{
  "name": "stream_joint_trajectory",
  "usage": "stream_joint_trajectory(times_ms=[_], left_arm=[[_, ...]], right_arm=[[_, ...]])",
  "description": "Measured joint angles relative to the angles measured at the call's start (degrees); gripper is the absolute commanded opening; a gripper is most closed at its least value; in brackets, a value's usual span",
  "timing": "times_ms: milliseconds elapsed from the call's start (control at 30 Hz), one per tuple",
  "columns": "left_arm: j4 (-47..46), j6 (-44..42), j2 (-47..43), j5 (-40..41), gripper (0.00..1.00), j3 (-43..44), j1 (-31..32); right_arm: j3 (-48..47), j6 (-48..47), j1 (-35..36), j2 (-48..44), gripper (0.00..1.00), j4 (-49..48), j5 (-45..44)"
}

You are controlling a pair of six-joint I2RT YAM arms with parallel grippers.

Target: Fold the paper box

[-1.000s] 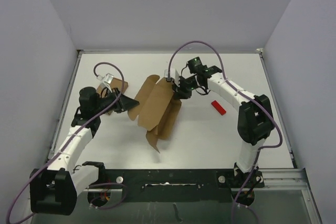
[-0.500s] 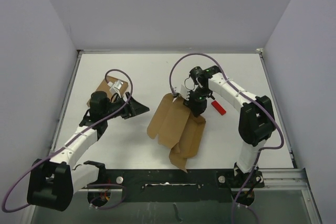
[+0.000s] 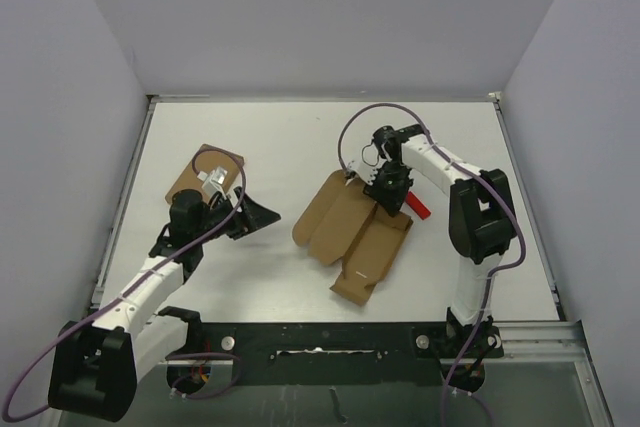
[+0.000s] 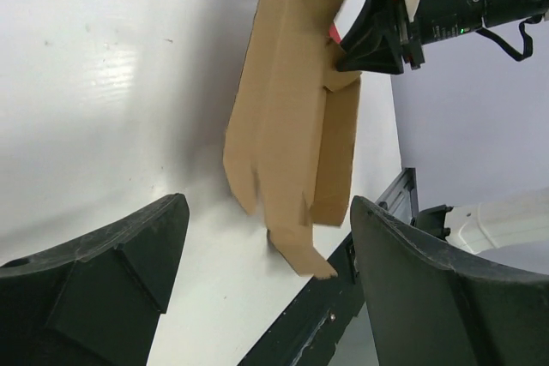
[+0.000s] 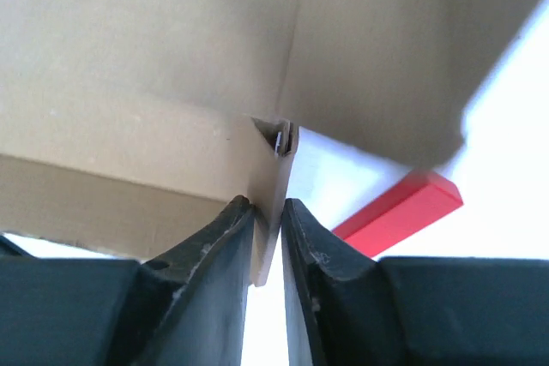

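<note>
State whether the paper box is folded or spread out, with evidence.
Spread out: the paper box lies as an open sheet, panels and flaps side by side, no carton formed. The right gripper pinches one edge tab.

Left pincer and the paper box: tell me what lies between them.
Only bare white table separates the left pincer from the paper box, seen in the top external and left wrist views.
</note>
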State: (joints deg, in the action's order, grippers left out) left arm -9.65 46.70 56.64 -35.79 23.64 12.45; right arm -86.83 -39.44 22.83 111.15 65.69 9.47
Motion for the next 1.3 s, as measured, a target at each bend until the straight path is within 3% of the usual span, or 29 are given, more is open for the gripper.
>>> stream_joint_trajectory(times_ms=[400, 533, 633, 900, 1100, 1300], left_arm=[[-1.9, 2.8, -1.2, 1.5, 0.75, -3.3, 2.0], [-2.2, 2.9, -1.6, 2.3, 0.74, -3.6, 3.2], [-2.4, 2.9, -1.6, 3.1, 0.74, -3.6, 4.3], [-1.8, 2.8, -1.9, 10.2, 0.75, -3.7, 11.5], [-3.5, 5.3, -1.5, 19.2, 0.77, -5.5, 20.5], [-7.2, 9.6, 1.2, 25.6, 0.79, -6.9, 22.9]], right_arm=[[6.0, 1.9, -3.0, 0.0, 0.3, -8.6, 0.9], [8.0, 2.1, -3.4, -0.2, 0.21, -10.4, 1.6], [9.6, 2.3, -3.5, -0.3, 0.01, -12.2, 1.4], [15.0, 5.0, -3.3, -4.7, 0.0, -18.8, -3.3], [15.5, 6.8, -4.0, -6.8, 0.3, -20.6, -0.9], [15.6, 7.0, -4.6, -6.8, 0.37, -21.1, 2.2]])
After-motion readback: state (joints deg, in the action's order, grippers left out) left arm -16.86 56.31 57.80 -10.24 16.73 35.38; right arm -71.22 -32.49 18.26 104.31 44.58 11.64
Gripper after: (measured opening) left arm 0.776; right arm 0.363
